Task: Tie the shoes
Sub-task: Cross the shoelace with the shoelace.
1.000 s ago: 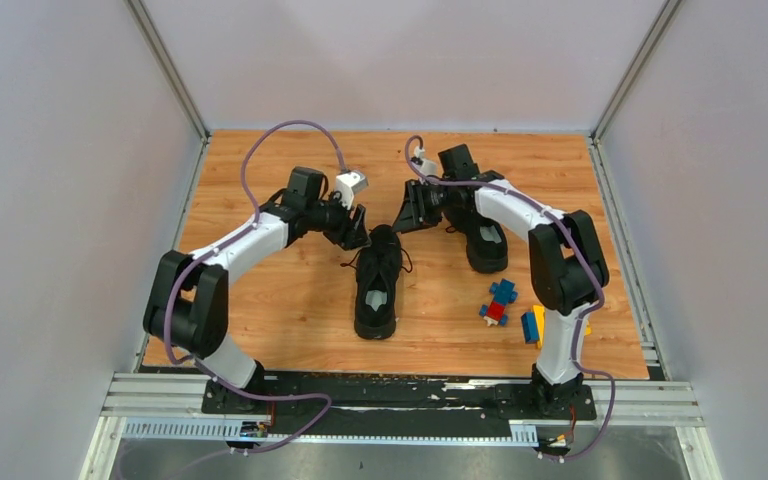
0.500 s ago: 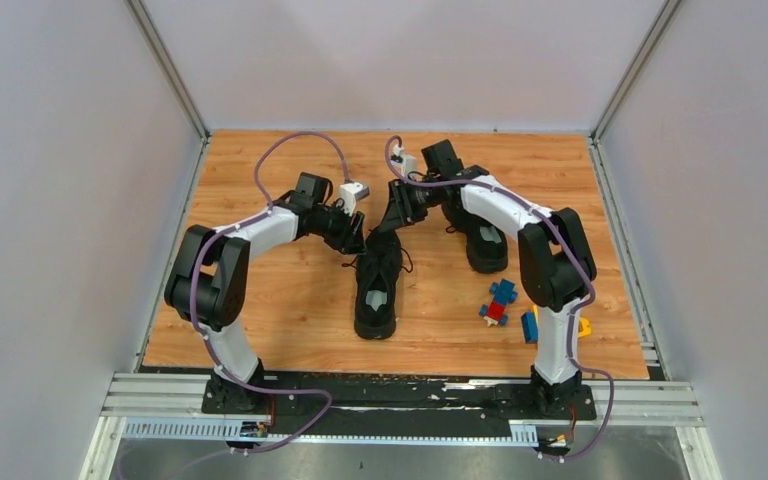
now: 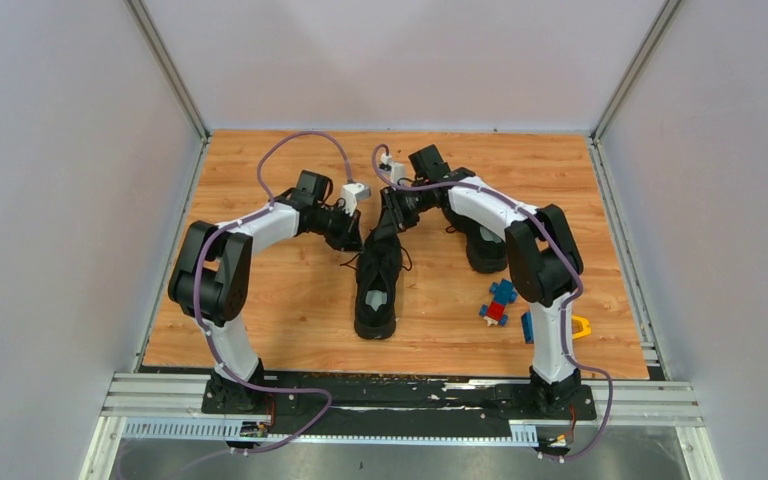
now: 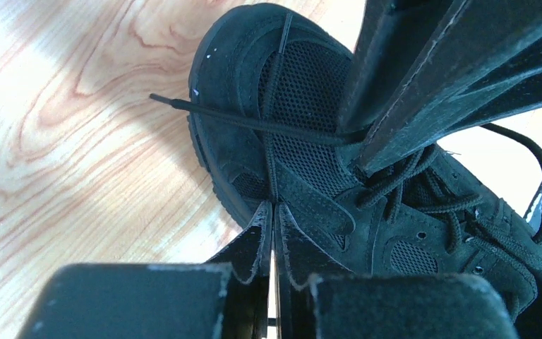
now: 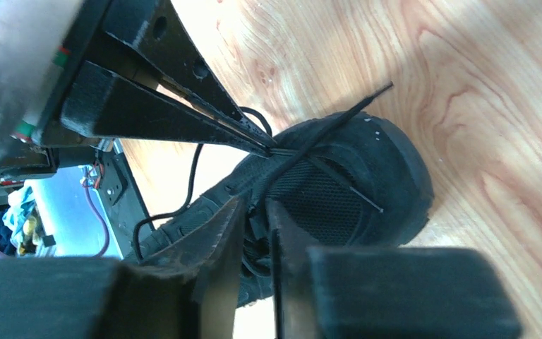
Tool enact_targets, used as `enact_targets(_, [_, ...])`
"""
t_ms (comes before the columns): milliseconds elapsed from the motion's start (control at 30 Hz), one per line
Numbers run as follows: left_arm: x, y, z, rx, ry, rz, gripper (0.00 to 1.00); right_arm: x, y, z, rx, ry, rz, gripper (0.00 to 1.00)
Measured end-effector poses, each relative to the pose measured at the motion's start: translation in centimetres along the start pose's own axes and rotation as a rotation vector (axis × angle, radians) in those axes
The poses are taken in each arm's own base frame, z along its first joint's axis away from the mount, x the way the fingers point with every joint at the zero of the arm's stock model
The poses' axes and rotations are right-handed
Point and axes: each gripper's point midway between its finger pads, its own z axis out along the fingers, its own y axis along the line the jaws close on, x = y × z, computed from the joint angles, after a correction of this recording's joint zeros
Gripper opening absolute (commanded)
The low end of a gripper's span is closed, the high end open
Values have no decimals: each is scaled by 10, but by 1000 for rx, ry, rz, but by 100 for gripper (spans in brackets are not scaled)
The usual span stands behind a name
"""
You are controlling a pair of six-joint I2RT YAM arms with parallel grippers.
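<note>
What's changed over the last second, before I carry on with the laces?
The left gripper moved down. The right gripper came left and down to the toe of the near shoe. The left gripper closed, pinching one lace. The right jaws narrowed around the other lace end but still show a gap. The near shoe, the far shoe and the toy blocks stayed put.

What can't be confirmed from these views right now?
Second shoe: its laces lie under the right arm in the top view.
Left gripper: shut, but whether the lace sits between its fingers is too thin to tell in either wrist view.
Yellow block: mostly behind the right arm, top view.
</note>
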Motion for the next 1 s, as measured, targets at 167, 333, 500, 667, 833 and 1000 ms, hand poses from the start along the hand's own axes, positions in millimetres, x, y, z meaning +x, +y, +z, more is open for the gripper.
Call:
enact_targets(167, [6,1,-6,-1,19,-11,0,-5,5,4,12,-3,-30,0])
enact_targets(333, [6,-1,-13,0,22,-17,0,-9,3,5,36,-12,-40,0])
enact_targets(500, [4,-8,-17,23,15,-17,0,-12,5,4,32,-17,-40,0])
enact_targets(667, [-14,-26,-25,88,-34,-16,0,-14,16,0,-11,-20,-27,0])
enact_targets(833, [-34,-41,-30,164,-83,-18,0,-18,31,-6,-58,-29,-3,0])
enact_targets(1000, [-40,-49,-31,208,-103,-27,0,-23,42,-12,-81,-43,13,0])
